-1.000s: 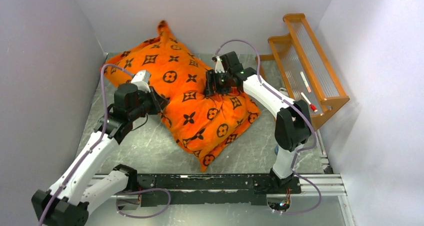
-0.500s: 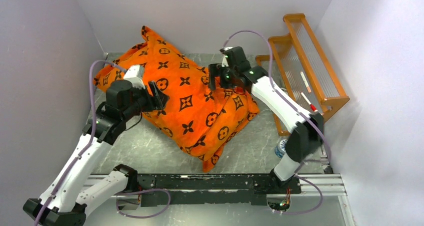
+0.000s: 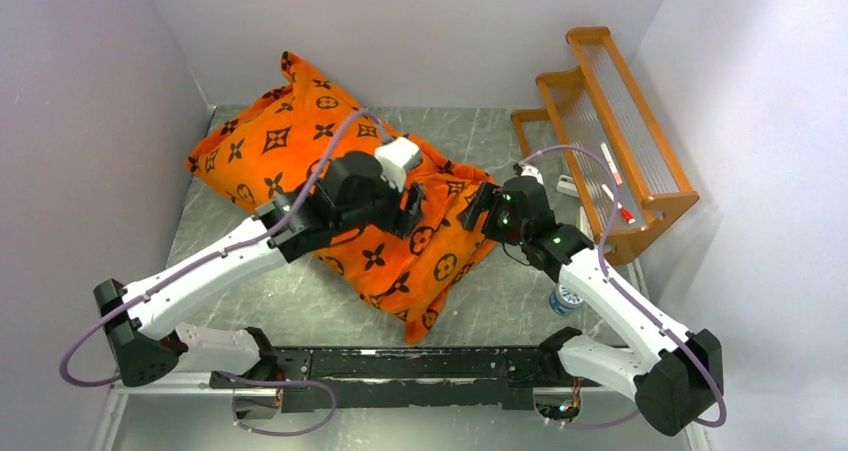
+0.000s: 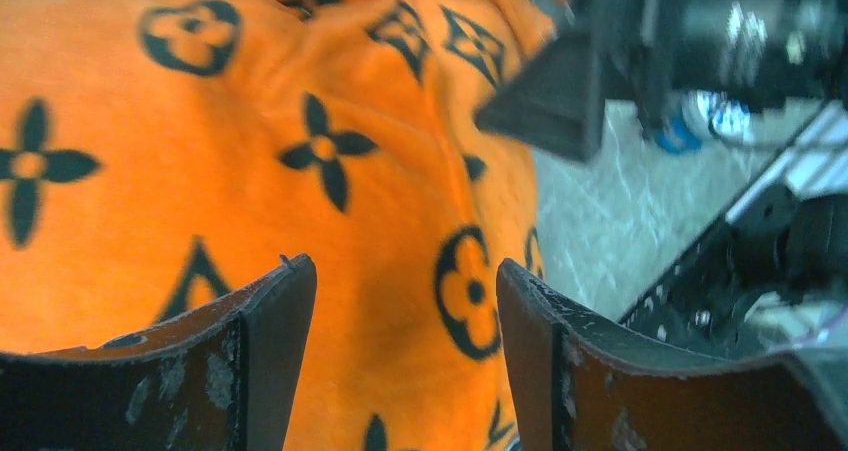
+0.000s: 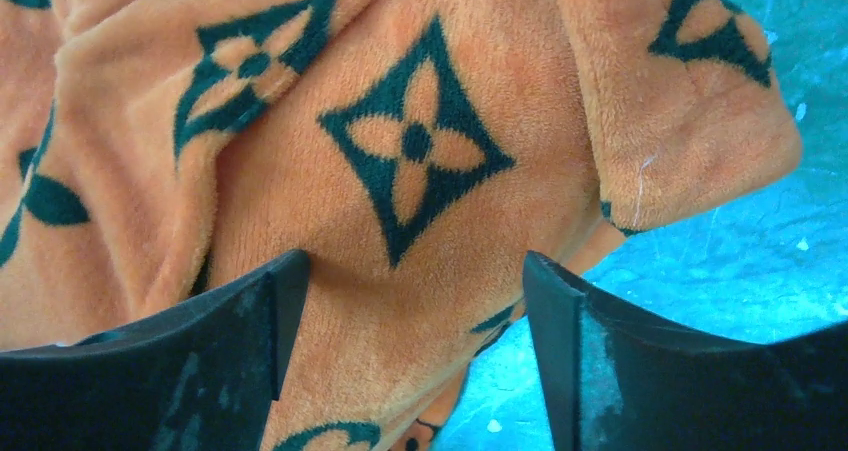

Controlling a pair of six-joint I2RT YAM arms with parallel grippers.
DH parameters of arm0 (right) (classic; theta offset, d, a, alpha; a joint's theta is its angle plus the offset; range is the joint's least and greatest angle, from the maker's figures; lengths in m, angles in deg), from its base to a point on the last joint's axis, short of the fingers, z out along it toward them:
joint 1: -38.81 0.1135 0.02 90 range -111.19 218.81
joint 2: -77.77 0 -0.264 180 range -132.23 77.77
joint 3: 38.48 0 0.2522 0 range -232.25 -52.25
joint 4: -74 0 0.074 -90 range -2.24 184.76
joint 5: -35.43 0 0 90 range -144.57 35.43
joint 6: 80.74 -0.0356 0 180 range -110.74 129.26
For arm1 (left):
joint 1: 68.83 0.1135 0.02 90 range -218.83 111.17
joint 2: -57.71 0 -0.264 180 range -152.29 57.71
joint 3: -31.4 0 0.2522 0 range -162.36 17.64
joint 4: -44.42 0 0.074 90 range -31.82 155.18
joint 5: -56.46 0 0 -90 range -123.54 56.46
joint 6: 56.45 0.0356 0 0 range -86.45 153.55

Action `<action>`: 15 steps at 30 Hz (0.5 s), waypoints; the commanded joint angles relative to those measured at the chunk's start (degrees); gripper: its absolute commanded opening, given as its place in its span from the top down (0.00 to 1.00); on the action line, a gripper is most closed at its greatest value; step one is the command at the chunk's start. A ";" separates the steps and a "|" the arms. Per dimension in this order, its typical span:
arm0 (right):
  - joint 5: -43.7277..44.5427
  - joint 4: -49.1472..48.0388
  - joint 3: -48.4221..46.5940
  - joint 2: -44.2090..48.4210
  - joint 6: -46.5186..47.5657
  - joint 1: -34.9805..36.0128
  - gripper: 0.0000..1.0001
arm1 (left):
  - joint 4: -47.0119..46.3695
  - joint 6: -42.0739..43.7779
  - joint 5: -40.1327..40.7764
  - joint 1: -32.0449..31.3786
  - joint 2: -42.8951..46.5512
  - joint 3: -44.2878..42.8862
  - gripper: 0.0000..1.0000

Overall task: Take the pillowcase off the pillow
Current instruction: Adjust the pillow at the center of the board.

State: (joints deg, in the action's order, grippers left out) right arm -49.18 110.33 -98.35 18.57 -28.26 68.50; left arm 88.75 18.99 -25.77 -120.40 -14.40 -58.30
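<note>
The orange pillowcase [image 3: 290, 151] with dark monogram motifs lies plump across the table, running from the back left to a corner near the front middle. The pillow is hidden inside it; no white shows. My left gripper [image 3: 412, 211] reaches over the middle of the pillowcase [image 4: 300, 171]. Its jaws [image 4: 405, 271] stand open well above the fabric, gripping nothing. My right gripper [image 3: 478, 211] faces the right edge of the pillowcase [image 5: 420, 151]. It is open [image 5: 415, 261], with the fabric lying beyond the fingers, not pinched.
A wooden rack [image 3: 610, 121] stands at the right against the wall. A small bottle [image 3: 566, 298] and a white object [image 3: 566, 183] lie on the table near the right arm. Walls close in the left, back and right. A black rail [image 3: 430, 363] runs along the near edge.
The left gripper opened and swung right, across the pillowcase to its middle. The right gripper drew back toward me, down to the pillowcase's right edge. The pillowcase shifted left and settled.
</note>
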 commanded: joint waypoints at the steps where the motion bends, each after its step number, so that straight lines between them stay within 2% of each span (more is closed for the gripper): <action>1: 1.43 -3.86 -0.35 -1.06 -10.77 -0.26 0.25 | -2.96 5.77 1.71 -4.67 0.88 2.43 0.29; 3: 4.80 0.03 -1.49 -2.79 -14.15 -0.33 0.29 | -2.13 6.95 0.44 -6.24 -0.58 1.48 0.29; 8: 7.83 1.03 -1.36 -4.48 -15.96 -0.30 0.29 | 2.21 9.32 4.03 -11.60 -6.62 -2.91 0.27; 12: 10.23 0.94 -0.78 -2.61 -16.87 -0.39 0.29 | 6.44 8.53 17.91 -14.38 -11.73 -4.73 0.28; 15: 13.04 1.18 -0.17 -0.96 -17.49 -0.40 0.30 | 11.80 4.75 27.79 -15.14 -16.14 -7.56 0.29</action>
State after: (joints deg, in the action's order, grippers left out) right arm -41.99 110.63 -98.51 15.07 -43.47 68.39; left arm 92.70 26.09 -13.75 -134.48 -26.25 -61.67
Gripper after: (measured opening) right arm 0.707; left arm 0.715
